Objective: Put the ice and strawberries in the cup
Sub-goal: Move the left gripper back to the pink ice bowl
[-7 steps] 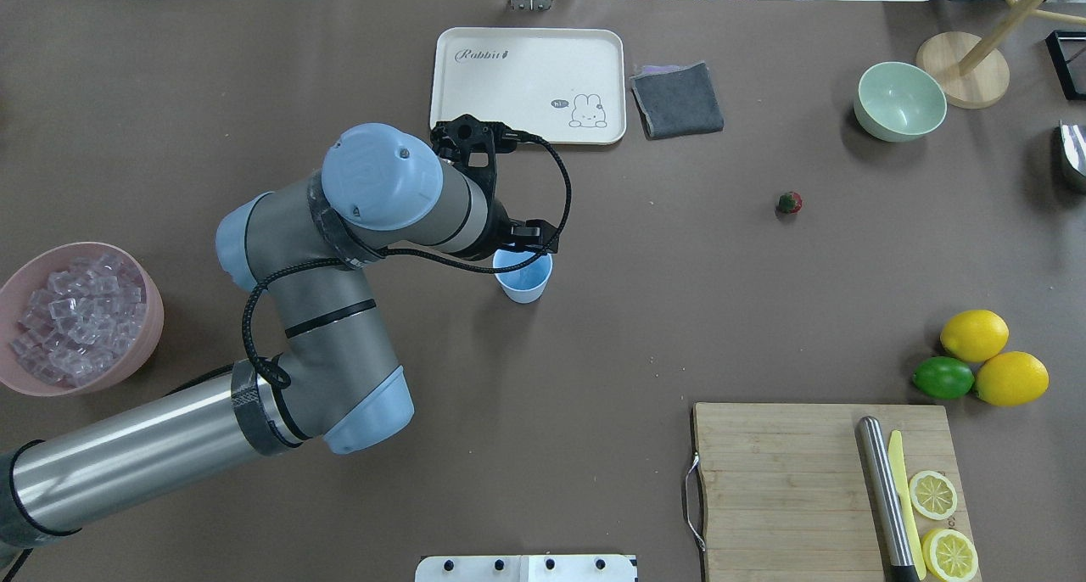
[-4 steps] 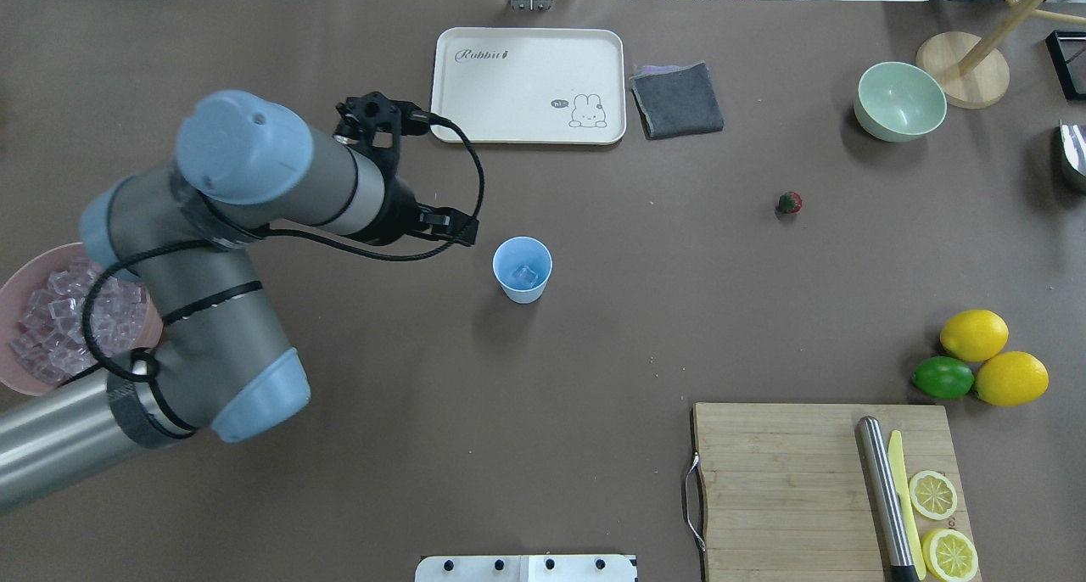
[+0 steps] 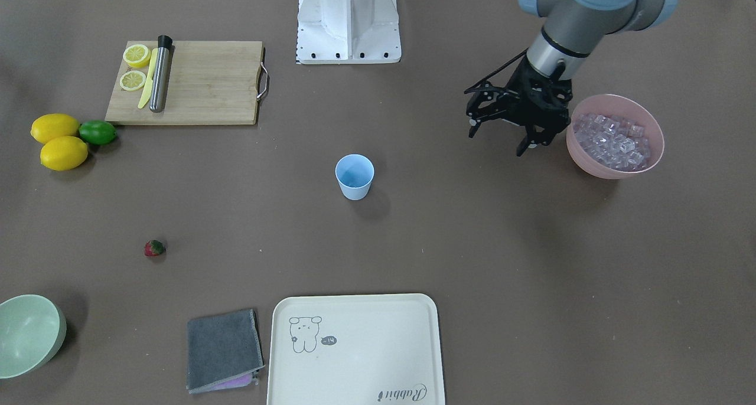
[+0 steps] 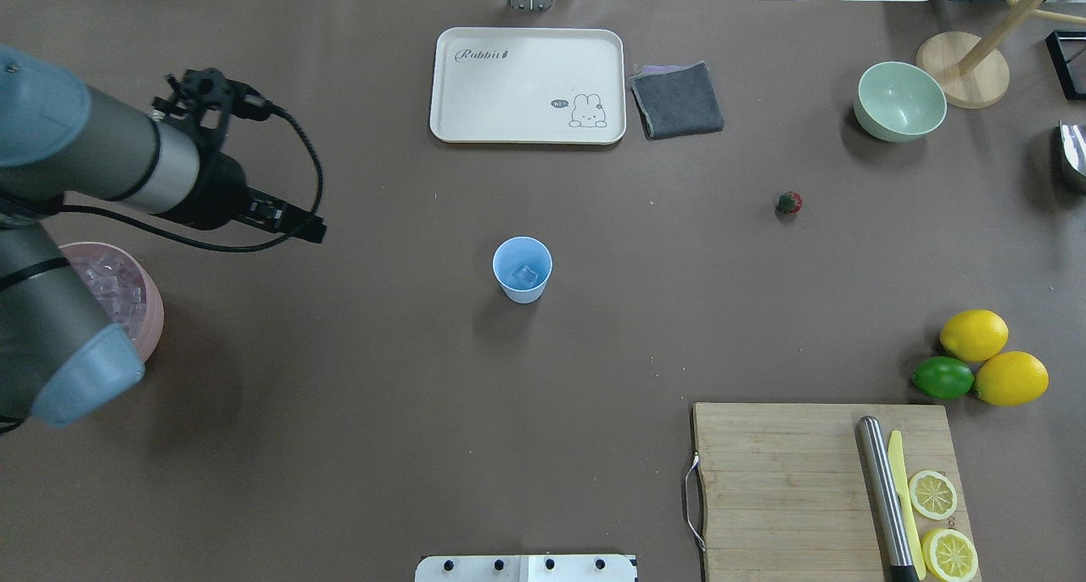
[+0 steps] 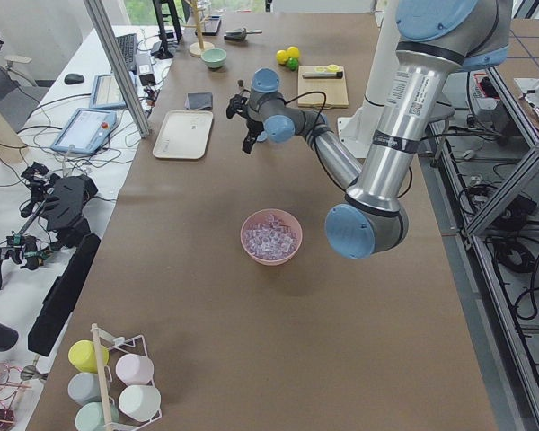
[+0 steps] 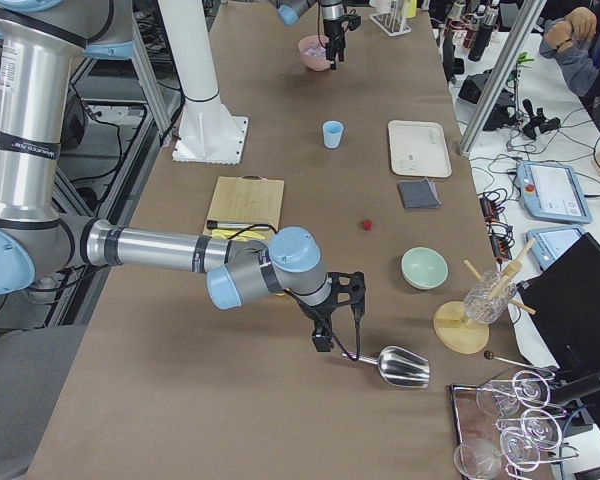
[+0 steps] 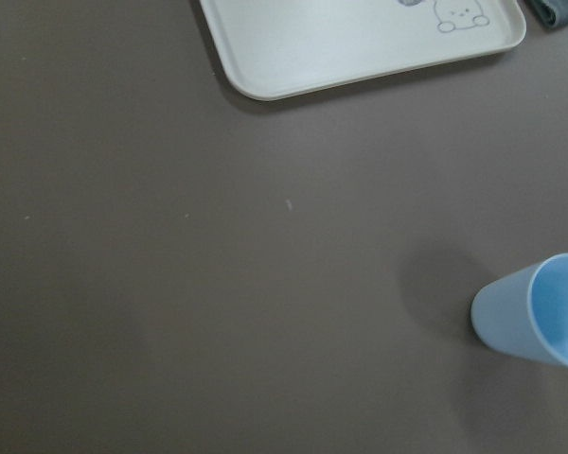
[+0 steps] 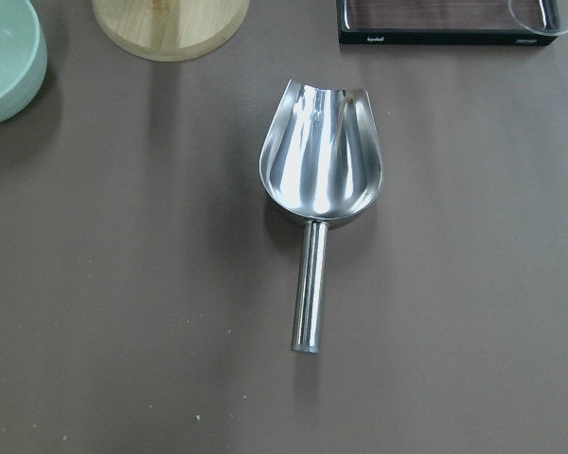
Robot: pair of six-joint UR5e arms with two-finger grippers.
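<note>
The light-blue cup (image 4: 522, 289) stands upright mid-table, with one clear ice cube (image 4: 526, 274) in its bottom. It also shows in the front view (image 3: 354, 183) and at the right edge of the left wrist view (image 7: 535, 312). More ice (image 3: 614, 140) fills the pink bowl (image 3: 614, 172). My left gripper (image 3: 496, 143) is open and empty, hanging between cup and bowl, high above the table. In the overhead view the gripper (image 4: 316, 230) sits well left of the cup. The strawberry (image 4: 789, 202) lies alone right of the cup. My right gripper (image 6: 325, 338) shows only in the right side view; it is open.
A metal scoop (image 8: 322, 175) lies on the table below the right wrist, near a mint-green bowl (image 4: 899, 100). A cream tray (image 4: 526, 47) and a grey cloth (image 4: 677, 100) are at the back. Two lemons (image 4: 974, 334), a lime (image 4: 942, 377) and a cutting board (image 4: 780, 480) are at right.
My left arm has swung left, away from above the cup and towards the pink bowl. The cup stands uncovered with an ice cube in it.
</note>
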